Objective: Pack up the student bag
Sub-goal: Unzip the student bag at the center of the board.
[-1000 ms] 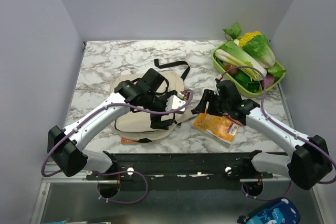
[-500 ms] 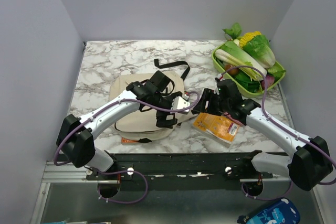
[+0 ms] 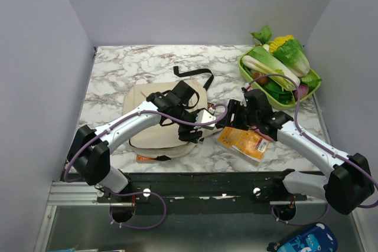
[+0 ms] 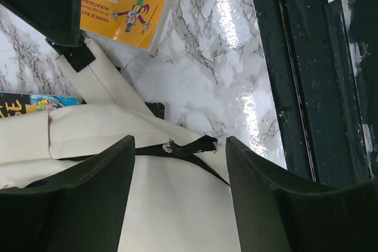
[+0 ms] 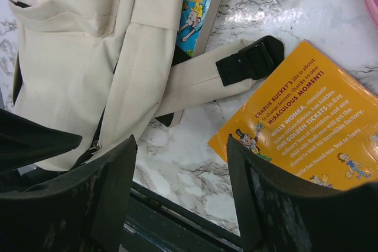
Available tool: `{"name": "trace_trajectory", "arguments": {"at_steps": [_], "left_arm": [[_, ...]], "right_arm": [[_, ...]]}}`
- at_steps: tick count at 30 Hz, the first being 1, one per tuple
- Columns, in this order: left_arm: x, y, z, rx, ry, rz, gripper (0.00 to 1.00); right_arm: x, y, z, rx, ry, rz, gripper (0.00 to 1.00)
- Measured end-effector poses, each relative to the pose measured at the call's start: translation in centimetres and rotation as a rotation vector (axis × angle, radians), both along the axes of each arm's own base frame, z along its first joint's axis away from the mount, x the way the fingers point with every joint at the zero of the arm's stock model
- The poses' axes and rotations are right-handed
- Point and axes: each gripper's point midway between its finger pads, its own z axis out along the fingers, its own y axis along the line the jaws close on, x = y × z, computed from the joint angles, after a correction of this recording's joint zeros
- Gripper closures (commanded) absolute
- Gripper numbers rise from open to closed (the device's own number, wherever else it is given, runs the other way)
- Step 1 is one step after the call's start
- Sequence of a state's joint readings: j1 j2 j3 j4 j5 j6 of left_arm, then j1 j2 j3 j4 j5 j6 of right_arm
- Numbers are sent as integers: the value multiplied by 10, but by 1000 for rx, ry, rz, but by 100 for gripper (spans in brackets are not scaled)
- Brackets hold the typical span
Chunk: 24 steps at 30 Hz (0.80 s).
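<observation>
Near the table's [image 3: 118,69] front edge, right of centre, lies the orange book [image 3: 243,142]. Left of it, the student bag [image 3: 150,137] lies flat. The left gripper [image 4: 180,163] hovers over the bag, jaws apart, empty. The right gripper [image 5: 182,157], also open-jawed and empty, hangs above the beige strap [image 5: 195,84]. In the far right corner sits the vegetable tray [image 3: 243,65].

green tray [image 3: 242,66]: vegetables [image 3: 292,54], far right corner | table [image 3: 118,69]: white marble

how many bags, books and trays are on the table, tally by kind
bag: 1
books: 2
tray: 1
total: 4
</observation>
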<state>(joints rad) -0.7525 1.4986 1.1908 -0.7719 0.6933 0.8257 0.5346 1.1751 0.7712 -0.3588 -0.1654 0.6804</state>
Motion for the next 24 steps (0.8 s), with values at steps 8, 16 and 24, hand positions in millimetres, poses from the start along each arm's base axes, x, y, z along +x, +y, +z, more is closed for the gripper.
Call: {"name": "trace_trajectory", "arguments": {"at_steps": [8, 16, 24], "left_arm": [[0, -2, -3, 0, 1, -4, 37], [2, -7, -11, -1, 9, 3, 58], [0, -8, -17, 5, 17, 2, 79]], "right_arm": [[0, 2, 1, 8, -2, 5, 33], [3, 10, -2, 48, 5, 8, 33], [1, 15, -24, 58, 69, 11, 31]]}}
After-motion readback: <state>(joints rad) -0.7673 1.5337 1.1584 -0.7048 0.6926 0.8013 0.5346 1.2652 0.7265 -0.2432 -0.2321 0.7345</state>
